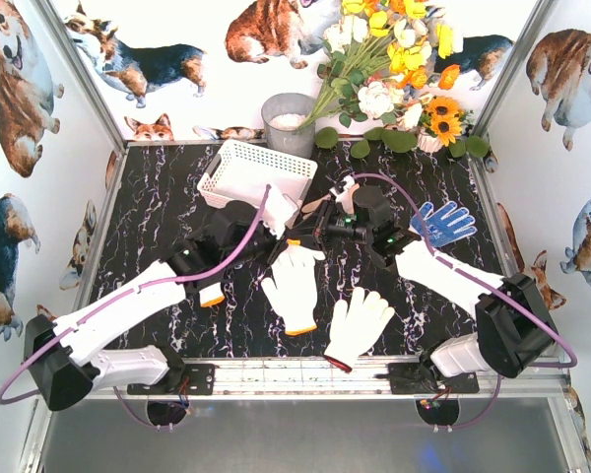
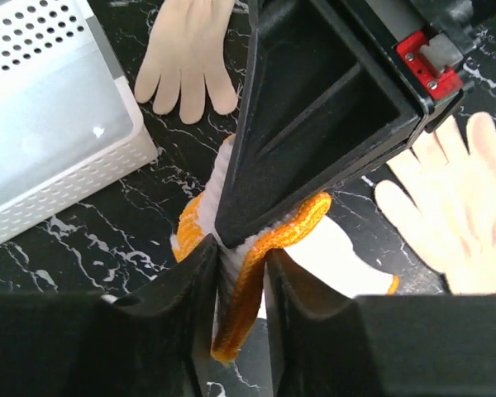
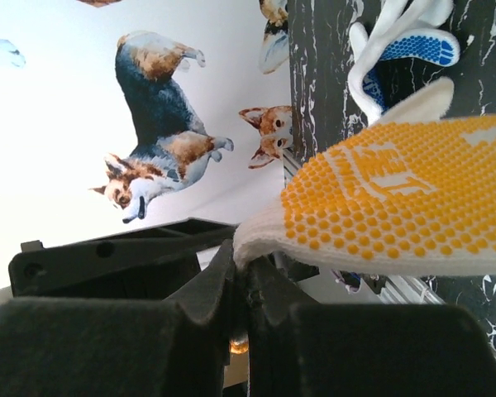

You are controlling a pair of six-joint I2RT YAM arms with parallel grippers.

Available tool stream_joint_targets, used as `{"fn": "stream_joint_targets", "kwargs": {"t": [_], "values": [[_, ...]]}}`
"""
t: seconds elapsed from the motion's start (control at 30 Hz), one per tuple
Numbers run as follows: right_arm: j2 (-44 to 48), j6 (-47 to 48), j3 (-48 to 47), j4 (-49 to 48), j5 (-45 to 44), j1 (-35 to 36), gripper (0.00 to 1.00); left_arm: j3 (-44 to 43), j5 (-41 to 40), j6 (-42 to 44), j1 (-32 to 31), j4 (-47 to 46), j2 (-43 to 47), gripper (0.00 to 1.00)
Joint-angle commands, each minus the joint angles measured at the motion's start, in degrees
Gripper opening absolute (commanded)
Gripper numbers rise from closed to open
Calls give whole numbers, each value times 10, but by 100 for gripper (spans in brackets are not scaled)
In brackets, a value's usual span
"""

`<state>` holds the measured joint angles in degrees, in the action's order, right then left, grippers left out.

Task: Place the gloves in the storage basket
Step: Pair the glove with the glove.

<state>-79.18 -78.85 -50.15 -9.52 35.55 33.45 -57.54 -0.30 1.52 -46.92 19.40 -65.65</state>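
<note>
Locate left gripper (image 2: 241, 273) at frame centre, clamped on orange-cuffed glove (image 2: 331, 256). Note right gripper (image 3: 244, 269) beside it, pinched tight on orange-dotted glove (image 3: 397, 215). Find storage basket (image 1: 256, 172) just up-left of both, blue-dotted glove (image 1: 443, 222) at right.

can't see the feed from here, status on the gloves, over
Left end effector shut on orange-cuffed glove. Right end effector shut on orange-dotted glove. Storage basket looks empty. Both end effectors crowded together mid-table.
</note>
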Motion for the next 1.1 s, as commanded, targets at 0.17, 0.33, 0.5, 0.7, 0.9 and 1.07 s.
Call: {"fn": "stream_joint_targets", "kwargs": {"t": [0.17, 0.33, 0.5, 0.7, 0.9, 1.07], "values": [[2, -15, 11, -58, 4, -2, 19, -16, -40, -4, 0, -13, 6, 0], [11, -21, 40, -71, -35, -2, 51, -15, -46, 14, 0, 0, 27, 0], [-11, -33, 40, -90, -34, -1, 61, -25, -44, 34, 0, 23, 24, 0], [-28, -37, 36, -92, -39, -1, 68, -29, -25, 51, 0, 23, 26, 0], [-57, -43, 47, -103, -44, -1, 70, -32, -12, 68, -1, 27, 31, 0], [-90, -45, 42, -131, -33, -1, 74, -32, -2, 73, -1, 31, 33, 0]]}}
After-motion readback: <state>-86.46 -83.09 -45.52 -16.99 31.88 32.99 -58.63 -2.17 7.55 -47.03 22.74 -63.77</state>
